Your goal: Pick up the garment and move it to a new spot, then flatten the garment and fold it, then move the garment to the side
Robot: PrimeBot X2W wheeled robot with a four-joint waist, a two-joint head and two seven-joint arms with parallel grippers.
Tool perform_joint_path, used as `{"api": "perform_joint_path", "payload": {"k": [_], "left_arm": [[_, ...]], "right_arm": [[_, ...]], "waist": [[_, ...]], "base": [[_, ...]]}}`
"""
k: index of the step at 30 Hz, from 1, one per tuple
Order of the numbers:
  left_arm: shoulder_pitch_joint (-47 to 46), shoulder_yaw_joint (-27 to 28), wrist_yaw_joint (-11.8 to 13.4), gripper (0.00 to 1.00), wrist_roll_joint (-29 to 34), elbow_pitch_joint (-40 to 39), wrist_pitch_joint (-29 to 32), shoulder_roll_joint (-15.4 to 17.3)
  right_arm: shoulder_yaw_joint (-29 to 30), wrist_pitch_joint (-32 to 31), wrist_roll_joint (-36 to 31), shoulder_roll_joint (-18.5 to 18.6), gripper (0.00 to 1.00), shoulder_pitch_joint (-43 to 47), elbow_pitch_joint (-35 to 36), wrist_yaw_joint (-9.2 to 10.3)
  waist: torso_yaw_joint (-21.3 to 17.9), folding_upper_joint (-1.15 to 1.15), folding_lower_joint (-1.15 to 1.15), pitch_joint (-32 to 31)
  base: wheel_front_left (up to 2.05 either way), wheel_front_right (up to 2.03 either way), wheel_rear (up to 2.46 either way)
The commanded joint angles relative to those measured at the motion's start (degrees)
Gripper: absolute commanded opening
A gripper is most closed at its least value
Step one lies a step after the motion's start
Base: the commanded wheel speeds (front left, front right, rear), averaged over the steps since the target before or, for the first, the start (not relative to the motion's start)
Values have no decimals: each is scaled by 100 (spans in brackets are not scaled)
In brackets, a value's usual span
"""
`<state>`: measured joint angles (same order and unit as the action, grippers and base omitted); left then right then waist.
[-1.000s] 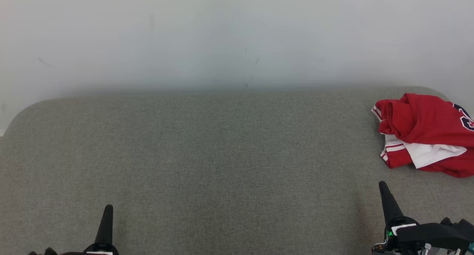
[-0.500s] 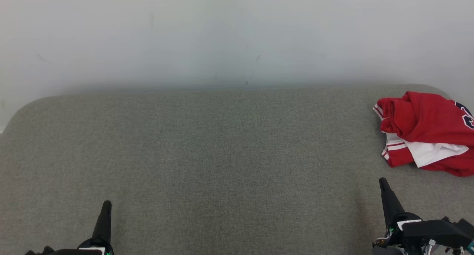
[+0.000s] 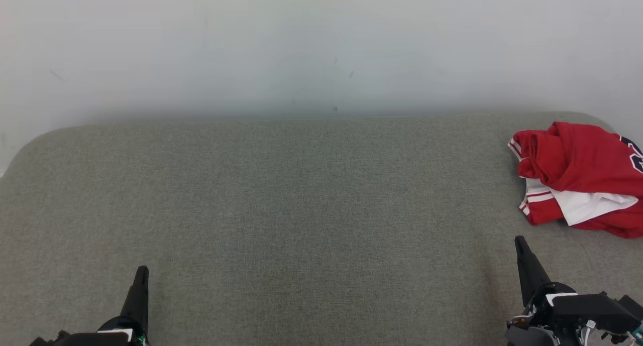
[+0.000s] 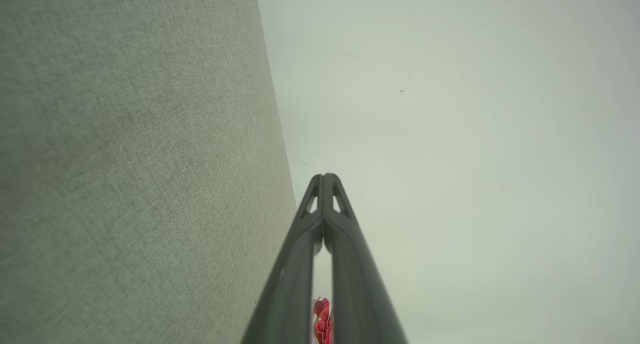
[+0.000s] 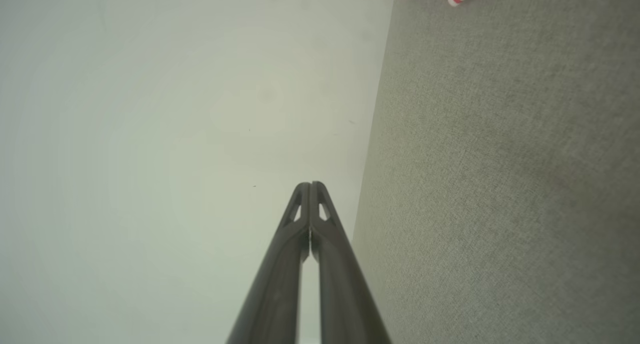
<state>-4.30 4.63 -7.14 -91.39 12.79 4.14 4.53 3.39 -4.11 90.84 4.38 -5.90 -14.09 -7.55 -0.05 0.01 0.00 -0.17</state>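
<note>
Far right on the tabletop (image 3: pixel 301 210), the garment (image 3: pixel 577 178) is lying crumpled: red with white trim and a dark printed mark, its right side running off the head view. Left gripper (image 3: pixel 141 271) is sitting at the near left, well apart from the garment. Right gripper (image 3: pixel 519 241) is sitting at the near right, close to the garment but not touching it. Both sets of jaws are pressing together at the tips, holding nothing. Grey fabric is covering the tabletop, and a pale wall (image 3: pixel 301 44) is standing behind it.
</note>
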Motion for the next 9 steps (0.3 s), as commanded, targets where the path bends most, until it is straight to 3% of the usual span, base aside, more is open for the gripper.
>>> {"api": "perform_joint_path", "payload": {"k": [1,9], "left_arm": [[-88,32,-46,0,-80,15,26,15],[-127,71,-46,0,-315,44,92,6]], "right_arm": [[25,-47,109,-22,0,-48,-5,11],[66,-105,306,-44,0,-84,-30,12]], "waist": [[1,-1,0,4],[6,-1,0,30]], "base": [[0,0,0],[0,0,0]]}}
